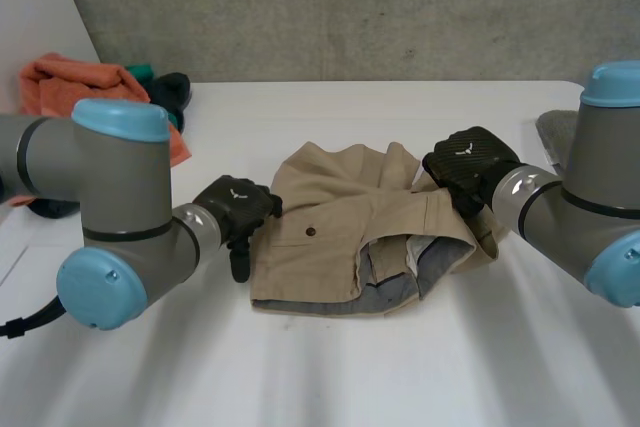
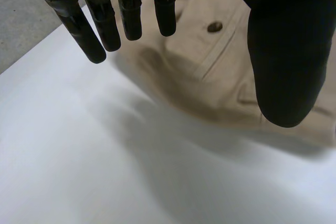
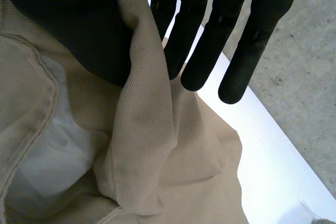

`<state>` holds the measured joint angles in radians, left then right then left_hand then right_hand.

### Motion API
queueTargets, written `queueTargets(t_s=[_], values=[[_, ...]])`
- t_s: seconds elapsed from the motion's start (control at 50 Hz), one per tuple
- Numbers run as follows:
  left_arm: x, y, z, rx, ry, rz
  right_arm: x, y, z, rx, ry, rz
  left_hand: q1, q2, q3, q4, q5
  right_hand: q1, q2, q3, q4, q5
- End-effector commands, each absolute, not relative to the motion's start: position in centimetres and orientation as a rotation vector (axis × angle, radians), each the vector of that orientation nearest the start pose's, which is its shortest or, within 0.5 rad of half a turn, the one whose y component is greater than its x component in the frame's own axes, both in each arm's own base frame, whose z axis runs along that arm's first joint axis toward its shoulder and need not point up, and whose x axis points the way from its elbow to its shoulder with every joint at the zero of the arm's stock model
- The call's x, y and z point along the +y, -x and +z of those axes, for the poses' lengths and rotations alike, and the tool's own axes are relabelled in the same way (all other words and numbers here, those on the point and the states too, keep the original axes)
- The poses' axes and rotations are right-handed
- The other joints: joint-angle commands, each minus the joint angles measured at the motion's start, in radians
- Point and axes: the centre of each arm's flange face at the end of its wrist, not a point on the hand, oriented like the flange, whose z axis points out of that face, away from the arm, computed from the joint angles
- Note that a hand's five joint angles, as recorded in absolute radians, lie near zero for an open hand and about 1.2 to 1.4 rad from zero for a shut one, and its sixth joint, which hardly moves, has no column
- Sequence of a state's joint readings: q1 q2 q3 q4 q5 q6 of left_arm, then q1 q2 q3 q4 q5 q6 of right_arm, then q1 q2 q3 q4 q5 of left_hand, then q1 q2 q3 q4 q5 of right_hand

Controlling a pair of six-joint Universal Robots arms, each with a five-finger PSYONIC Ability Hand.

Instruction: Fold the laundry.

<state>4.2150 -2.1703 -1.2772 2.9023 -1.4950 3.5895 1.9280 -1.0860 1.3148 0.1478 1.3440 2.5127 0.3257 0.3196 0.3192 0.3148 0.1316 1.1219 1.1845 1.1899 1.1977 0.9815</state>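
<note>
Head view: khaki shorts (image 1: 330,237) bunched on the white table (image 1: 400,367), long axis running side to side between the hands, open waistband turned toward the robot. Just beside the shorts' left edge, the left hand (image 1: 235,209); on their far right corner, the right hand (image 1: 468,165); well off to their far left, an orange cloth (image 1: 70,82). Left wrist view: fingers (image 2: 105,19) straight and spread at the shorts' edge, holding nothing. Right wrist view: upright fold of the shorts pinched between thumb and straight fingers (image 3: 210,40).

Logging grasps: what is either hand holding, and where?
Right hand pinches the beige garment by a raised fold near its edge; left hand holds nothing.
</note>
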Motion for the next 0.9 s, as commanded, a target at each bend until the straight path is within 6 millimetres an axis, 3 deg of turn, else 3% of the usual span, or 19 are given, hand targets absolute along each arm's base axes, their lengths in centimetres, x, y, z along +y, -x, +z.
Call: queueTargets(t_s=[0.02, 0.24, 0.34, 0.38, 0.4, 0.46, 0.54, 0.62, 0.64, 0.68, 0.7, 0.78, 0.82, 0.9], values=[[-25.9, 30.4, 15.6, 2.412, -1.417, -1.604, -29.5, -26.8, 20.2, 2.159, 1.384, -1.751, -0.015, -0.009, -0.009, -0.004, 0.004, 0.274, 0.212, 0.206, 0.199, 0.24], [-26.0, 31.8, 13.5, 2.342, -1.464, -1.623, -29.0, -26.8, 19.5, 2.16, 1.385, -1.741, 0.026, 0.032, 0.032, 0.037, 0.045, 0.274, 0.212, 0.206, 0.199, 0.24], [-26.4, 32.0, 12.5, 2.292, -1.485, -1.581, -28.9, -26.5, 19.5, 2.157, 1.377, -1.759, 0.16, 0.167, 0.167, 0.171, 0.18, 0.274, 0.212, 0.206, 0.199, 0.24], [-26.3, 32.1, 12.4, 2.284, -1.49, -1.573, -28.9, -26.4, 19.5, 2.159, 1.374, -1.762, 0.315, 0.322, 0.322, 0.326, 0.335, 0.274, 0.212, 0.206, 0.199, 0.24], [-26.2, 32.3, 12.4, 2.274, -1.496, -1.573, -29.1, -26.2, 19.5, 2.163, 1.366, -1.77, 0.613, 0.619, 0.619, 0.624, 0.632, 0.274, 0.212, 0.206, 0.199, 0.24], [-26.3, 32.5, 12.8, 2.263, -1.485, -1.597, -29.4, -26.0, 19.6, 2.167, 1.353, -1.787, 1.069, 1.075, 1.076, 1.08, 1.089, 0.274, 0.212, 0.206, 0.199, 0.24], [-27.0, 32.9, 15.0, 2.249, -1.412, -1.707, -30.2, -25.9, 20.2, 2.145, 1.313, -1.858, 1.071, 1.077, 1.077, 1.081, 1.09, 0.274, 0.212, 0.206, 0.199, 0.24], [-27.4, 33.1, 19.3, 2.254, -1.264, -1.895, -32.1, -26.7, 22.4, 2.017, 1.273, -2.062, 1.071, 1.077, 1.077, 1.081, 1.09, 0.274, 0.212, 0.206, 0.199, 0.24], [-27.4, 33.1, 21.6, 2.249, -1.185, -1.987, -33.0, -27.3, 23.5, 1.934, 1.248, -2.157, 1.071, 1.077, 1.077, 1.081, 1.09, 0.274, 0.212, 0.206, 0.199, 0.24], [-27.1, 32.9, 24.1, 2.246, -1.098, -2.082, -33.9, -28.2, 24.7, 1.839, 1.218, -2.248, 1.071, 1.077, 1.077, 1.081, 1.09, 0.274, 0.212, 0.206, 0.199, 0.24], [-26.6, 32.6, 26.4, 2.245, -1.006, -2.172, -34.2, -28.7, 25.5, 1.782, 1.2, -2.293, 1.071, 1.077, 1.077, 1.081, 1.09, 0.274, 0.212, 0.206, 0.199, 0.24], [-24.1, 32.1, 31.0, 2.243, -0.846, -2.356, -35.3, -31.0, 28.7, 1.491, 1.105, -2.447, 1.071, 1.077, 1.077, 1.081, 1.09, 0.274, 0.212, 0.206, 0.199, 0.24], [-22.7, 32.0, 32.1, 2.245, -0.822, -2.405, -35.6, -32.3, 30.3, 1.305, 1.05, -2.485, 1.071, 1.077, 1.077, 1.081, 1.09, 0.274, 0.212, 0.206, 0.199, 0.24], [-19.2, 32.5, 32.9, 2.24, -0.842, -2.488, -36.1, -33.7, 31.2, 1.08, 0.976, -2.454, 1.071, 1.077, 1.077, 1.081, 1.09, 0.274, 0.212, 0.206, 0.199, 0.24]])
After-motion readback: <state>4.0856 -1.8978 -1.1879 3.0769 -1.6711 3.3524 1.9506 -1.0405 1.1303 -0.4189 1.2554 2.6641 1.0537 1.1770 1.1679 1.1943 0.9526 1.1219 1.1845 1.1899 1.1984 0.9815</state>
